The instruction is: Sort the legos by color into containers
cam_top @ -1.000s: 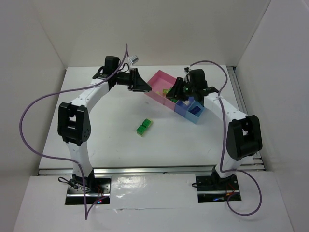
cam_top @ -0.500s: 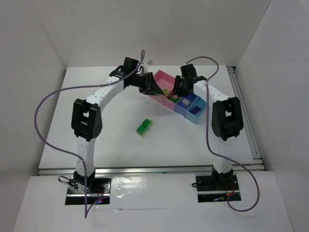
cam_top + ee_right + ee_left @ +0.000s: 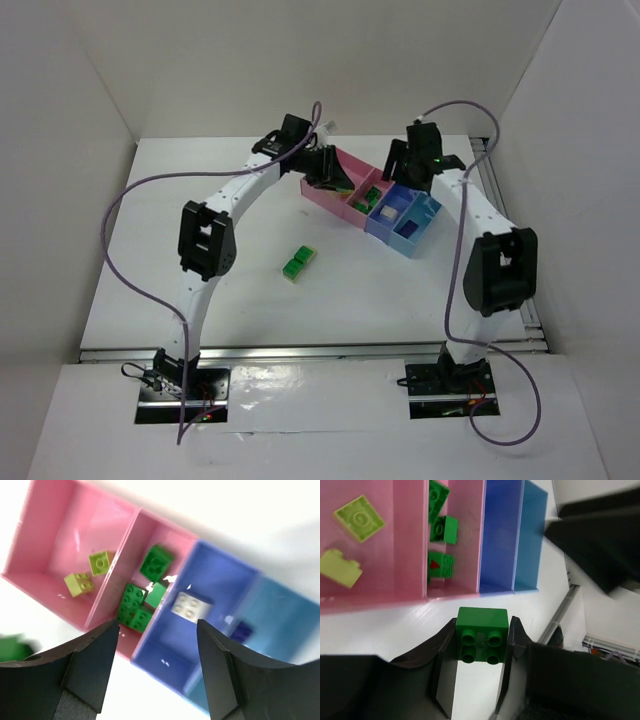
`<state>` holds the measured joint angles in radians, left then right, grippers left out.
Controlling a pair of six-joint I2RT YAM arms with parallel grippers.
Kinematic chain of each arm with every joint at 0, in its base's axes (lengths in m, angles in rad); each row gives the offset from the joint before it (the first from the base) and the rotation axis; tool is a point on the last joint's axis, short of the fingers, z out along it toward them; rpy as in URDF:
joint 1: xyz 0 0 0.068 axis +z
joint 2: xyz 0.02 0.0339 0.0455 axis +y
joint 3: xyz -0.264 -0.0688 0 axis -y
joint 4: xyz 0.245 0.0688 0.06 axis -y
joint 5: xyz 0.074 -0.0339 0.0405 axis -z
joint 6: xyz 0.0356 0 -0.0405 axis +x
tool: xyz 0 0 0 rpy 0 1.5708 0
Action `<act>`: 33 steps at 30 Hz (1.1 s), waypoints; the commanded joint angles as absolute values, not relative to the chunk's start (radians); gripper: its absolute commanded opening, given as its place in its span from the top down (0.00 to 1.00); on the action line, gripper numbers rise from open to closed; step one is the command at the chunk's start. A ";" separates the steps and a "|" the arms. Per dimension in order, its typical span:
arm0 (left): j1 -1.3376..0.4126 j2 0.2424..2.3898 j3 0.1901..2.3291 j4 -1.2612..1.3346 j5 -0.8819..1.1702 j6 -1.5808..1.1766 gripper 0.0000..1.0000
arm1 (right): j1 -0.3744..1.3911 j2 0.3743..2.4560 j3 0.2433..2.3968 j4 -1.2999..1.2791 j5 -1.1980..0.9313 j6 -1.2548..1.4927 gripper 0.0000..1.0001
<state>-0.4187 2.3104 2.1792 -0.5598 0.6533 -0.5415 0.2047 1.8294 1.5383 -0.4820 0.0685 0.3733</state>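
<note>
At the far side of the table [image 3: 380, 290], we see the joined row of containers [image 3: 340, 208]: a large pink tray [image 3: 60, 535], a small pink tray [image 3: 132, 550], a periwinkle tray [image 3: 165, 665] and a light blue tray [image 3: 280, 610]. By this row the left gripper [image 3: 482, 627] is closed on a bright green brick [image 3: 482, 636]. The brick sits between the two fingers with its studs toward the wrist camera. In that view the white table is behind it and the pink trays lie just beyond.

The right gripper [image 3: 155, 650] hangs above the row with its jaws apart, and we see nothing between them.

In the large pink tray lie two yellow-green bricks [image 3: 101, 562], a little apart from each other. In the small pink tray we find several green bricks [image 3: 134, 600], close together. A beige brick [image 3: 191, 605] lies in the periwinkle tray. A dark purple-blue brick [image 3: 243, 630] lies in the light blue tray, but it is blurred. Two more green bricks [image 3: 297, 263] lie together on the table, well apart from the trays, between the two arms.
</note>
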 commanded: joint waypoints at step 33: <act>-0.498 1.889 1.656 -0.769 0.043 -0.336 0.07 | 0.245 1.433 1.267 -0.523 0.035 0.410 0.30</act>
